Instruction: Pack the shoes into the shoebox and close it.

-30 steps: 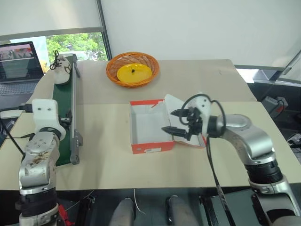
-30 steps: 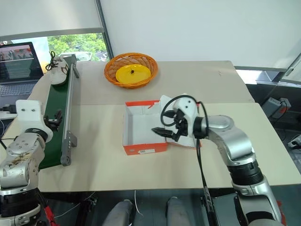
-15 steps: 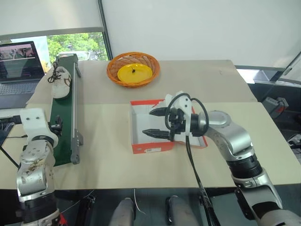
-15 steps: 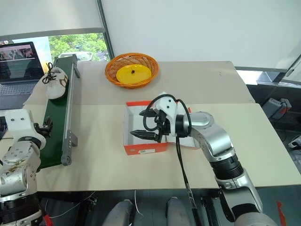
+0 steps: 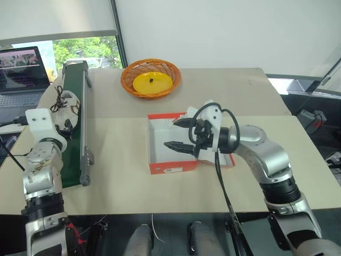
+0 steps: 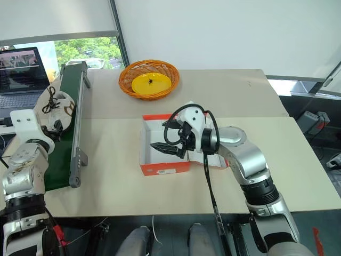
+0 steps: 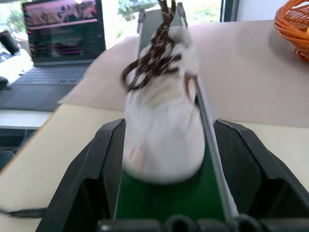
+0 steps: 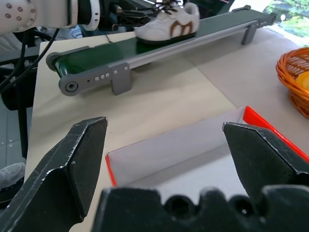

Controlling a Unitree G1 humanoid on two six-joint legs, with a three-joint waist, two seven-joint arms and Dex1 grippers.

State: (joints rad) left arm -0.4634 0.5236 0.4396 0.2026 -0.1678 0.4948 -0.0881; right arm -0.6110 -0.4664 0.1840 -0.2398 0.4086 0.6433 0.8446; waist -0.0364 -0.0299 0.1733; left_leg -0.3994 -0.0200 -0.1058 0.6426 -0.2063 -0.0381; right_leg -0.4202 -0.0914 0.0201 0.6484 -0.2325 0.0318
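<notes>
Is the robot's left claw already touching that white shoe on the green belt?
Apart. In the left wrist view the shoe lies on the conveyor belt between the left gripper's open fingers, with a gap on each side.

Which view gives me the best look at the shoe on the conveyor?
The left wrist view: the shoe is close, between the left gripper's open fingers, dark laces visible. The right wrist view shows its side with brown markings; the eye views show it small, beside the left gripper.
</notes>
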